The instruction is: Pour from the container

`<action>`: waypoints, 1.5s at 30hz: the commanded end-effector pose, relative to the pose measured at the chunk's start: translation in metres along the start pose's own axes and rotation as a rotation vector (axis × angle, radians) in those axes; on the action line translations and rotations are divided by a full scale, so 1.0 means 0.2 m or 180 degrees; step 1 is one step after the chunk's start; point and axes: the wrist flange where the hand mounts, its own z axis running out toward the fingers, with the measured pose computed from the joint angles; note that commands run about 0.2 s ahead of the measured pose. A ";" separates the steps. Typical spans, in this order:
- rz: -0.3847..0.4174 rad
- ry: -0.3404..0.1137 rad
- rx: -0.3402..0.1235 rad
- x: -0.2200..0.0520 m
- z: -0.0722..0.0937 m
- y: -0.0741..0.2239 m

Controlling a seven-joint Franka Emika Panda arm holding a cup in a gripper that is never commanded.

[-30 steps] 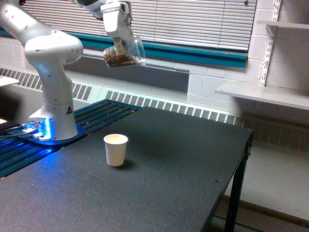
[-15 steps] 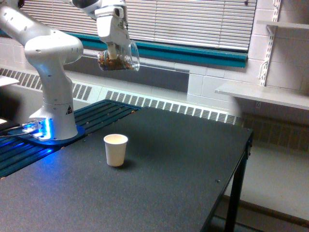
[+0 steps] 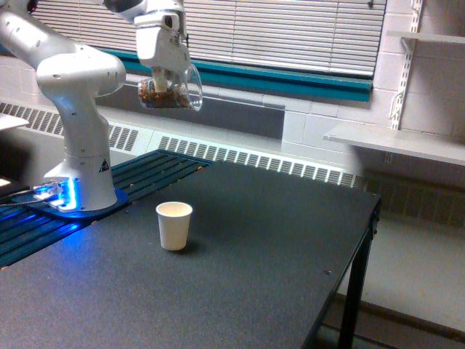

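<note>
Overhead, tool (image 3: 168,78) grips container (image 3: 171,89) | paper cup (image 3: 174,225) on table (image 3: 276,247)

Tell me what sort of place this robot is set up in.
Probably a lab or workshop room, not a home. The robot arm is mounted by a plain black work table, with painted block walls, window blinds above a long radiator grille, and bare wall shelves on the exterior view's right.

The paper cup (image 3: 174,225) stands on the table (image 3: 240,291), toward the exterior view's left; the arm's base (image 3: 81,190) sits behind it, further left; the container (image 3: 170,90) hangs in the gripper (image 3: 163,78) — high above the cup, tilted.
</note>
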 end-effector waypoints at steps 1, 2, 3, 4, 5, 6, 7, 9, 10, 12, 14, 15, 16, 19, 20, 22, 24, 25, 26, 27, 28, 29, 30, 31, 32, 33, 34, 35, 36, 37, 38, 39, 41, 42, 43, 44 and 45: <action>-0.0025 -0.0144 -0.0096 -0.03 0.09 0.04; -0.0019 -0.0154 -0.0100 -0.03 0.09 0.04; -0.0013 -0.0167 -0.0101 -0.03 0.09 0.04; -0.0009 -0.0181 -0.0103 -0.03 0.10 0.04; -0.0009 -0.0197 -0.0106 -0.03 0.10 0.04; -0.0007 -0.0206 -0.0107 -0.03 0.10 0.04; -0.0005 -0.0215 -0.0115 -0.03 0.11 0.04; -0.0013 -0.0240 -0.0124 -0.03 0.11 0.05; -0.0010 -0.0251 -0.0125 -0.02 0.12 0.05; 0.0003 -0.0270 -0.0134 -0.02 0.12 0.05; 0.0004 -0.0288 -0.0146 -0.02 0.13 0.05; 0.0007 -0.0304 -0.0147 -0.02 0.14 0.06; 0.0009 -0.0318 -0.0149 -0.02 0.14 0.06; -0.0002 -0.0351 -0.0175 -0.02 0.15 0.06; -0.0002 -0.0357 -0.0188 -0.02 0.16 0.07; 0.0022 -0.0369 -0.0208 -0.02 0.17 0.07; 0.0034 -0.0378 -0.0227 -0.02 0.18 0.08; 0.0043 -0.0385 -0.0233 -0.01 0.18 0.08; 0.0050 -0.0388 -0.0244 -0.01 0.18 0.09; 0.0053 -0.0392 -0.0258 -0.01 0.19 0.09; 0.0059 -0.0397 -0.0262 -0.01 0.19 0.09; 0.0061 -0.0403 -0.0266 -0.01 0.20 0.10; 0.0063 -0.0409 -0.0276 -0.01 0.20 0.10; 0.0069 -0.0417 -0.0285 -0.01 0.20 0.10; 0.0078 -0.0424 -0.0284 -0.01 0.21 0.10; 0.0083 -0.0430 -0.0287 -0.01 0.21 0.10; 0.0084 -0.0437 -0.0287 -0.01 0.21 0.10; 0.0086 -0.0446 -0.0283 -0.01 0.21 0.10; 0.0089 -0.0453 -0.0286 -0.01 0.22 0.10; 0.0093 -0.0461 -0.0285 -0.01 0.22 0.10; 0.0093 -0.0466 -0.0282 -0.01 0.22 0.09; 0.0091 -0.0474 -0.0280 -0.01 0.22 0.09; 0.0092 -0.0483 -0.0277 -0.01 0.23 0.09; 0.0101 -0.0485 -0.0280 -0.01 0.23 0.09; 0.0111 -0.0487 -0.0278 -0.01 0.23 0.09; 0.0113 -0.0491 -0.0275 -0.01 0.23 0.09; 0.0114 -0.0493 -0.0279 -0.01 0.23 0.09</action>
